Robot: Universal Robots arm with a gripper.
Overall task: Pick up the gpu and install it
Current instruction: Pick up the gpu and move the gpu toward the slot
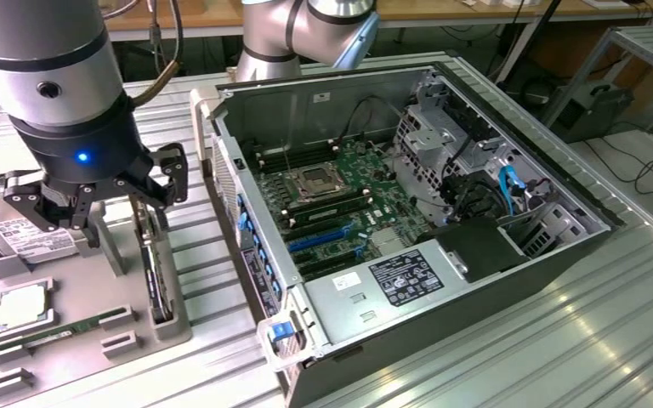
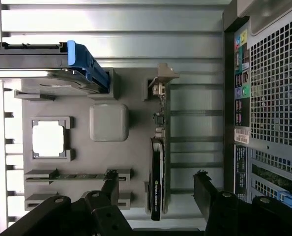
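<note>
The gpu (image 1: pixel 159 285) stands on edge in a slot of the grey parts tray (image 1: pixel 82 293), at the exterior view's left. In the wrist view it is a thin black edge (image 2: pixel 157 167) with its pale metal bracket at one end. My gripper (image 1: pixel 125 246) hangs just above the tray, open, with one finger on either side of the card. The wrist view shows the gripper (image 2: pixel 156 179) with both fingertips (image 2: pixel 111 178) well apart from the card, touching nothing. The open computer case (image 1: pixel 417 212) lies beside the tray, its motherboard and blue expansion slots (image 1: pixel 320 236) exposed.
The tray (image 2: pixel 131 162) also carries a silver hard drive (image 2: pixel 47 81) in a blue-handled caddy, a square processor (image 2: pixel 47 138), a green memory stick (image 2: pixel 72 175) and a pale square block (image 2: pixel 108 122). The case's perforated back panel (image 2: pixel 276 88) stands close beside the tray.
</note>
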